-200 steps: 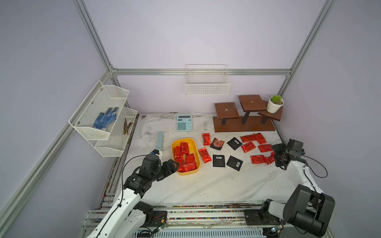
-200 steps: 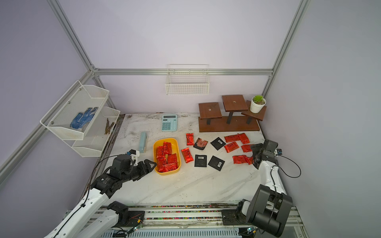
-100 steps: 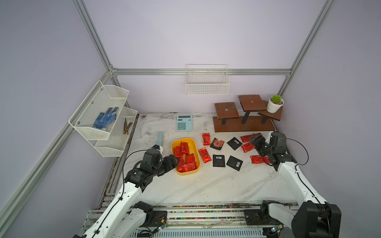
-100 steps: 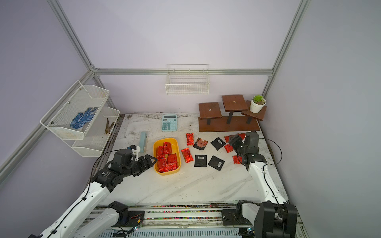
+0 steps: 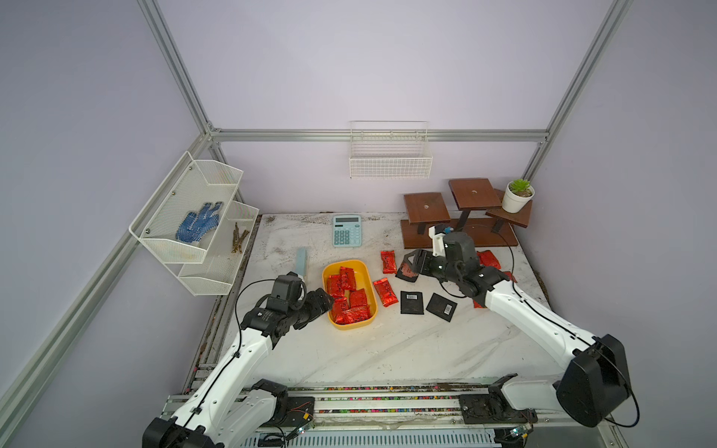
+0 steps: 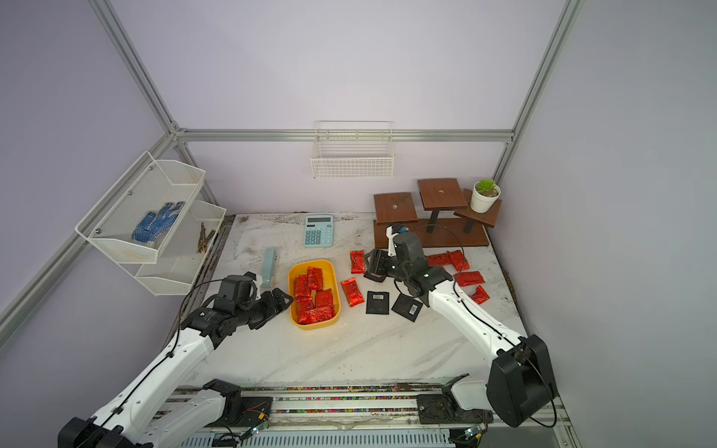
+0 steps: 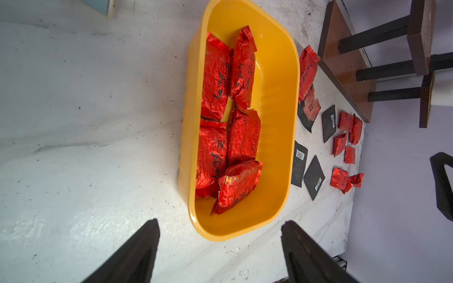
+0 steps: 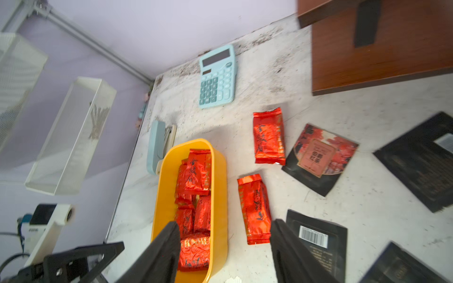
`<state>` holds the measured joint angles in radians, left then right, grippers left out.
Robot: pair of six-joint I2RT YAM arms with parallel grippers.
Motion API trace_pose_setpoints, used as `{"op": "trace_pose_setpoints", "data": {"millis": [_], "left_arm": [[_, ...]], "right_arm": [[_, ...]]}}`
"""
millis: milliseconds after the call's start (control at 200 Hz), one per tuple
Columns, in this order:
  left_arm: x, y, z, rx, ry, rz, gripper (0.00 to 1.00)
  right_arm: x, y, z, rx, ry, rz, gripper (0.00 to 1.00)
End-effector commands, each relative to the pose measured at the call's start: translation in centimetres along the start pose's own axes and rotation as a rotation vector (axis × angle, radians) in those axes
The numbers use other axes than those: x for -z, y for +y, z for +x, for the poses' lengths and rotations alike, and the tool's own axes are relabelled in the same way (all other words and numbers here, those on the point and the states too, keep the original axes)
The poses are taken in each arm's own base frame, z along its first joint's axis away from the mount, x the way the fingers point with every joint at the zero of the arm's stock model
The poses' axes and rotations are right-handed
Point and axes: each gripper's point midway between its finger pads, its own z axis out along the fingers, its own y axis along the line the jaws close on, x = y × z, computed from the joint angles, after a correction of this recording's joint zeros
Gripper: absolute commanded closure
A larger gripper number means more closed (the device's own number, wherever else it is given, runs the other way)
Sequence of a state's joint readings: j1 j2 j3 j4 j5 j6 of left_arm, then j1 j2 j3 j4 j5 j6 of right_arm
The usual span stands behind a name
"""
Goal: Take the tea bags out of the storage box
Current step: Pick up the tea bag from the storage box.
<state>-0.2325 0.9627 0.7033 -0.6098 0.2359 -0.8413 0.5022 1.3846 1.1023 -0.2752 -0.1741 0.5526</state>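
Note:
The yellow storage box (image 5: 351, 325) (image 6: 316, 325) (image 7: 277, 122) (image 8: 219, 196) lies left of the table's middle with several red foil tea bags (image 5: 347, 296) (image 7: 228, 127) (image 8: 193, 176) inside. Two red sachets (image 5: 386, 291), black sachets (image 5: 412, 302) and a reddish-brown square (image 8: 321, 156) lie on the table to its right. My left gripper (image 5: 329, 300) (image 6: 289, 300) (image 7: 220, 221) is open and empty, at the box's near-left rim. My right gripper (image 5: 412, 265) (image 6: 370, 265) (image 8: 225, 221) is open and empty, raised over the reddish-brown square.
A blue calculator (image 5: 347, 231) and a pale stapler (image 5: 300, 263) lie behind the box. A wooden tiered stand (image 5: 461, 225) with a potted plant (image 5: 518, 196) fills the back right. More red sachets (image 5: 487, 259) lie behind the right arm. A mesh shelf (image 5: 194, 221) hangs left.
The right arm has swung from the table's right edge in to the sachets right of the box, its jaws narrowing somewhat. The left gripper has barely moved.

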Motion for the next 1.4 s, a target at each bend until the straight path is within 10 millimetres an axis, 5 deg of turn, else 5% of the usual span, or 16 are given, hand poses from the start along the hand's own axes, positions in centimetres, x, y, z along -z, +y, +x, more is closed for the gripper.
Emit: {"op": "trace_pose_setpoints", "data": {"millis": [0, 135, 295, 705, 990, 1395], "left_arm": [[1.2, -1.1, -2.3, -0.008, -0.048, 0.045, 0.18], [2.3, 0.2, -3.3, 0.036, -0.081, 0.038, 0.18], [3.9, 1.4, -3.5, 0.088, -0.13, 0.055, 0.17], [5.5, 2.1, -1.1, 0.132, -0.138, 0.109, 0.16], [5.7, 2.4, -0.8, 0.12, -0.141, 0.101, 0.16], [5.5, 2.3, -0.6, 0.118, -0.126, 0.109, 0.16]], "right_arm": [[-1.5, 3.6, 1.1, 0.126, 0.057, -0.014, 0.36], [-5.1, 6.9, 4.1, 0.241, 0.162, -0.005, 0.3], [-9.4, 8.4, 6.9, 0.334, 0.265, 0.05, 0.27], [-19.0, 6.1, 8.8, 0.434, 0.329, 0.238, 0.23], [-22.4, 5.2, 9.5, 0.434, 0.328, 0.268, 0.26], [-24.5, 3.9, 12.1, 0.397, 0.383, 0.269, 0.32]]}}
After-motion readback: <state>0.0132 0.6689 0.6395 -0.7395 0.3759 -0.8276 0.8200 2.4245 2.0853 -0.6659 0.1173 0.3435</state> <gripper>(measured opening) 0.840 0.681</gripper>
